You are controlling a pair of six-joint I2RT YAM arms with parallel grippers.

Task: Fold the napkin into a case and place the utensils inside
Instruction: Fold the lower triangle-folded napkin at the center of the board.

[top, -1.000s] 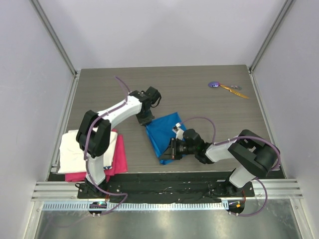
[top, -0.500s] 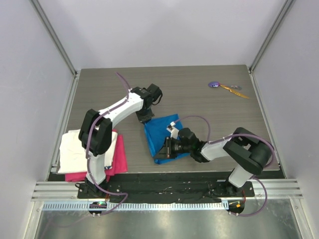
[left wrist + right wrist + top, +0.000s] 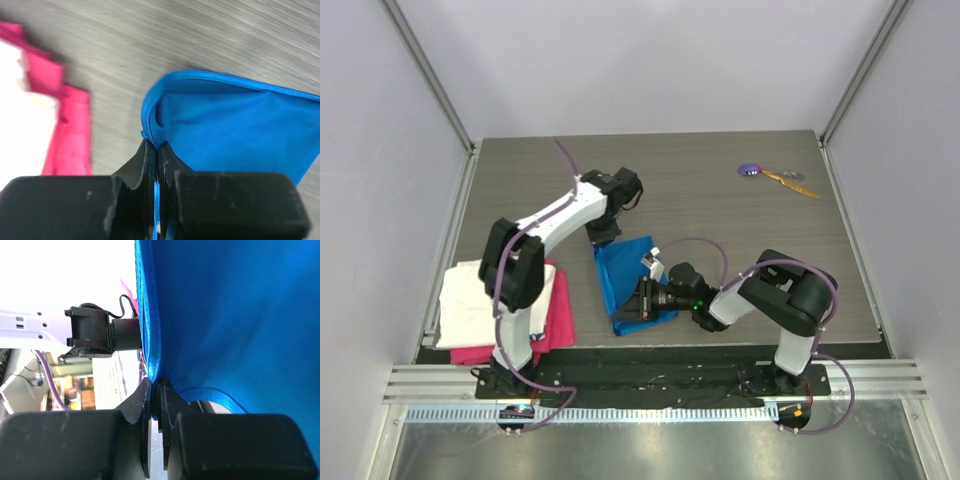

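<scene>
You hold the napkin [image 3: 618, 280] pinched at two places: the left gripper [image 3: 156, 146] is clamped on its hemmed far corner and the right gripper [image 3: 155, 384] on the near edge, with the cloth spanning between them. It looks thin, limp and a little slick (expect it to slide), so take it by the stitched hem, not the loose middle. Your left arm reaches forward and bends down; your right arm stretches low and leftward over the table [image 3: 740, 220]. The utensils [image 3: 778, 176] lie well off, far right of both grippers.
</scene>
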